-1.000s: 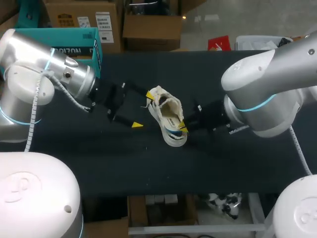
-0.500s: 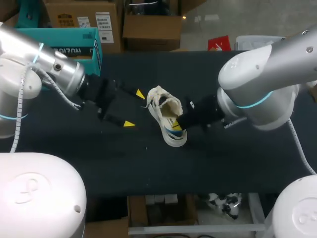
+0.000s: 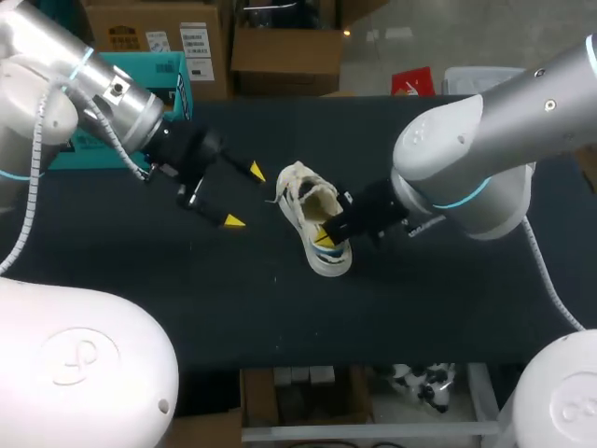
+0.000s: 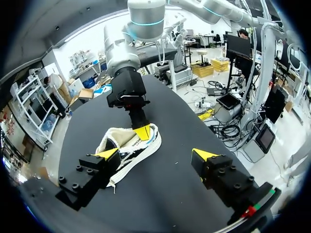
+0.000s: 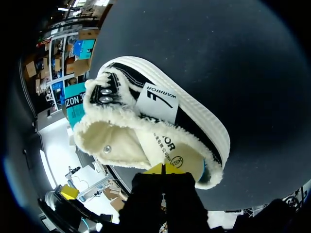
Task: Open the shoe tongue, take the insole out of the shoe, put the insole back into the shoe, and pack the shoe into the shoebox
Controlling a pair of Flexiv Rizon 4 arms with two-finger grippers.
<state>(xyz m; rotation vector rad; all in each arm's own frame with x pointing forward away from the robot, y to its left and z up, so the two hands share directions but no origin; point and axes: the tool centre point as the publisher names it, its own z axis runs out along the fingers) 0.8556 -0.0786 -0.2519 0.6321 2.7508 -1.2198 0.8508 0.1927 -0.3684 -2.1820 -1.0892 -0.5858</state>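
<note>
A white fleece-lined shoe (image 3: 312, 219) lies on the black table (image 3: 280, 308), toe toward the far left. Its cream insole (image 5: 170, 145) lies inside it. My right gripper (image 3: 324, 238) is in the shoe's heel opening. In the right wrist view that gripper (image 5: 164, 169) is shut, its yellow tips pinched together on the insole's heel end. My left gripper (image 3: 243, 196) hangs wide open to the left of the shoe, touching nothing. In the left wrist view the shoe (image 4: 127, 145) lies ahead of that gripper (image 4: 155, 154), nearer one finger. The teal shoebox (image 3: 173, 70) stands at the back left, partly behind my left arm.
The shoe's lace (image 3: 277, 198) trails off its left side toward my left gripper. My right arm's forearm (image 3: 466, 177) crosses the table's right half. Bare tabletop stretches along the front edge.
My left gripper has drawn back to the left and farther away from the shoe, staying open. My right gripper has pushed further into the shoe's heel and closed.
</note>
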